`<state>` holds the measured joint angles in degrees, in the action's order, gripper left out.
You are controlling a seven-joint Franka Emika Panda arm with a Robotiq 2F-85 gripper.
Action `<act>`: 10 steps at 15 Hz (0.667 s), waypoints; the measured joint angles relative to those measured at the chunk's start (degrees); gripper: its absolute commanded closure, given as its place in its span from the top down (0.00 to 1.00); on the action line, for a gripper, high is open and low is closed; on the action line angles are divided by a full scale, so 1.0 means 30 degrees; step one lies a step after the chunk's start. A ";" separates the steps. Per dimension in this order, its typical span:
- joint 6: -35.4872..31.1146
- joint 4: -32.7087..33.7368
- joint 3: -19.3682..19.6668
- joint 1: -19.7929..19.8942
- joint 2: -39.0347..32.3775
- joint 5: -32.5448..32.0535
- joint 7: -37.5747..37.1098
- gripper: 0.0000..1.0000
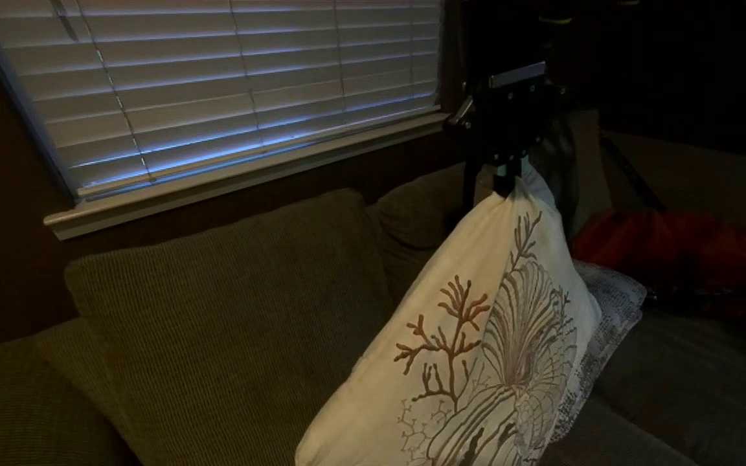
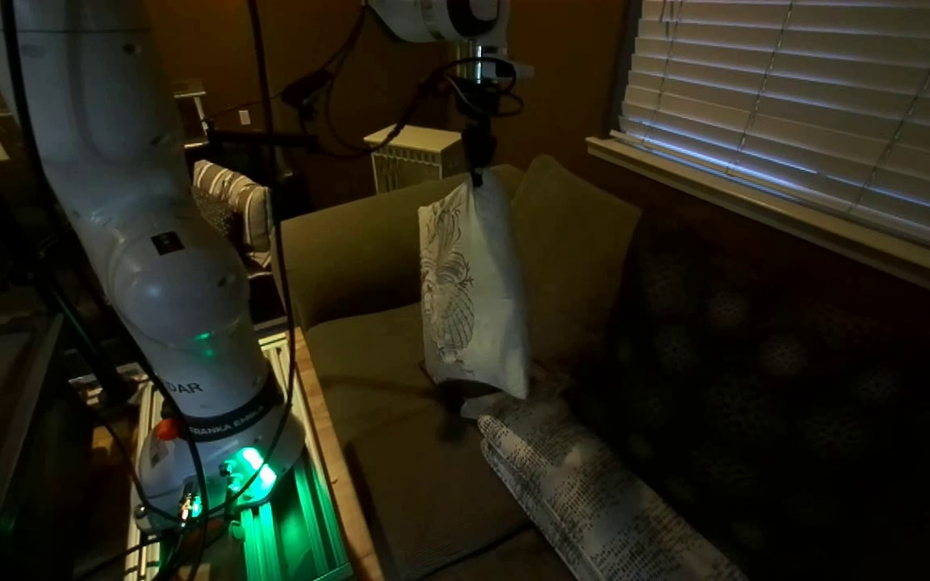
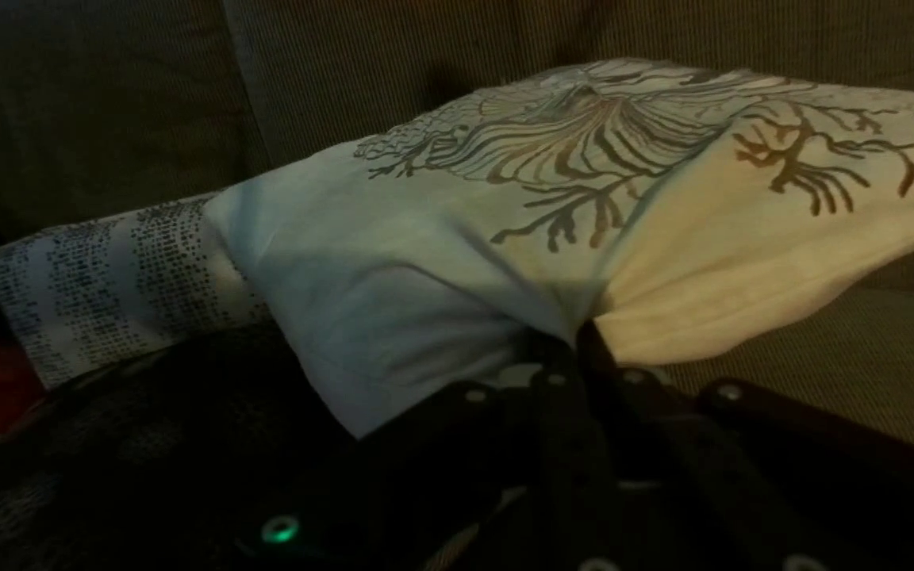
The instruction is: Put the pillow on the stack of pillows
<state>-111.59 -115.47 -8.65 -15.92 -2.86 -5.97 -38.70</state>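
Note:
The pillow, cream-white with reddish-brown coral embroidery, hangs tilted by a pinched edge above the sofa seat. It shows in both exterior views [image 1: 470, 336] [image 2: 477, 290] and the wrist view [image 3: 441, 238]. My gripper [image 1: 504, 184] is shut on that edge; the fingers also show in an exterior view [image 2: 478, 176] and the wrist view [image 3: 577, 337]. The stack of pillows [image 2: 586, 484], grey-white with dark dots, lies on the sofa beside the pillow's lower end. Part shows behind the pillow in an exterior view [image 1: 616, 301] and the wrist view [image 3: 116, 293]. I cannot tell whether they touch.
Olive back cushions [image 1: 230, 323] and the sofa arm [image 2: 352, 250] stand around the pillow. A dark cloth or pillow with pale snowflake-like marks [image 2: 739, 371] lies along the sofa back. A window sill [image 1: 250, 178] runs behind. Red fabric [image 1: 677, 249] lies beyond the stack.

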 measured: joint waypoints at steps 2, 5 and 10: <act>0.0086 -0.0005 -0.0017 0.0056 0.0049 -0.0181 -0.0005 0.01; 0.0321 -0.0035 -0.0029 0.0161 0.0414 -0.0936 -0.0031 0.01; 0.0359 -0.0699 -0.0171 0.0313 0.1919 -0.2396 -0.0226 0.01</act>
<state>-110.52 -117.56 -9.16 -14.98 2.90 -13.16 -39.38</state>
